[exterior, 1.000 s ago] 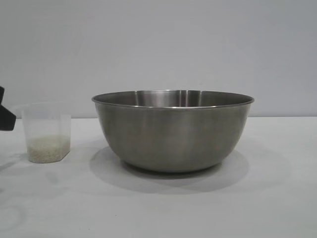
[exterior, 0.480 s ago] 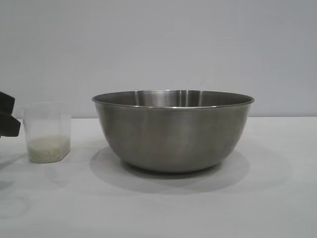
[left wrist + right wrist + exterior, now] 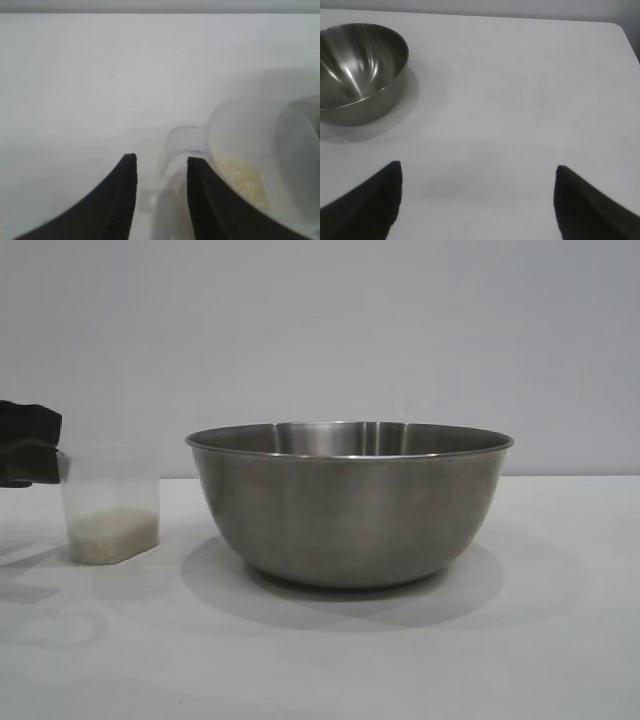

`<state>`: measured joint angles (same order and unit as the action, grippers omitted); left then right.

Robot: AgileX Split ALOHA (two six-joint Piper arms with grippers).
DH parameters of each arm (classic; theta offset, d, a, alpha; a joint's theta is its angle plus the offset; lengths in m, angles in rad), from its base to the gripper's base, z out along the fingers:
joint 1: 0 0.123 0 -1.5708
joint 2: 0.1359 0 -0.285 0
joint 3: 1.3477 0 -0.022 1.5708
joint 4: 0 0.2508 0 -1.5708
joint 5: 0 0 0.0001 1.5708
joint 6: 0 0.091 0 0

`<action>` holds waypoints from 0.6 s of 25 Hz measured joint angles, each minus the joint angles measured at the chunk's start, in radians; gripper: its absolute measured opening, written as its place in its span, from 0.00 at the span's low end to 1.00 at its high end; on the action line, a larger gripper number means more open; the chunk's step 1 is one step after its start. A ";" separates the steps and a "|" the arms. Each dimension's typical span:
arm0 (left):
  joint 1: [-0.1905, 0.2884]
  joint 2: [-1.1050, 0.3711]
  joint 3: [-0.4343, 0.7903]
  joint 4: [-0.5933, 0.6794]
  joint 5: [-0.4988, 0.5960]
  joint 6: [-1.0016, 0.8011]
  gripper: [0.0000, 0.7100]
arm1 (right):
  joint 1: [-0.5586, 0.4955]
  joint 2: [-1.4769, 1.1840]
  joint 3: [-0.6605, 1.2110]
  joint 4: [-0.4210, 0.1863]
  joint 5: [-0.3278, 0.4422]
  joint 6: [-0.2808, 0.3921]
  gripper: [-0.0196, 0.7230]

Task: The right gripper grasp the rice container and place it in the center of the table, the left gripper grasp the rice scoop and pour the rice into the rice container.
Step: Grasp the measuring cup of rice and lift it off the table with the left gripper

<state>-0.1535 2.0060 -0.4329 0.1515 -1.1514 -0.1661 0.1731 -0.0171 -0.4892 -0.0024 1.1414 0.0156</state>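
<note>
Rice [image 3: 113,525] in scoop [image 3: 110,505] — bowl [image 3: 348,505] bare inside.

The left gripper [image 3: 161,172] is moving to the right with fingers apart around the handle of the rice scoop [image 3: 260,150], which is holding rice [image 3: 243,182].

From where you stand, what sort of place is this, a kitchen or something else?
Probably a robot test bench, not a kitchen: a bare white table against a blank wall holds only a steel mixing bowl and a clear plastic measuring cup of rice, with the left gripper at its handle.
</note>
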 joint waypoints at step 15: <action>0.000 0.108 -0.110 0.113 0.000 0.052 0.00 | 0.000 0.000 0.000 0.000 0.000 0.000 0.75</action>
<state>-0.1535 2.1139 -0.5432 0.2647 -1.1514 -0.1137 0.1731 -0.0171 -0.4892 -0.0024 1.1414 0.0156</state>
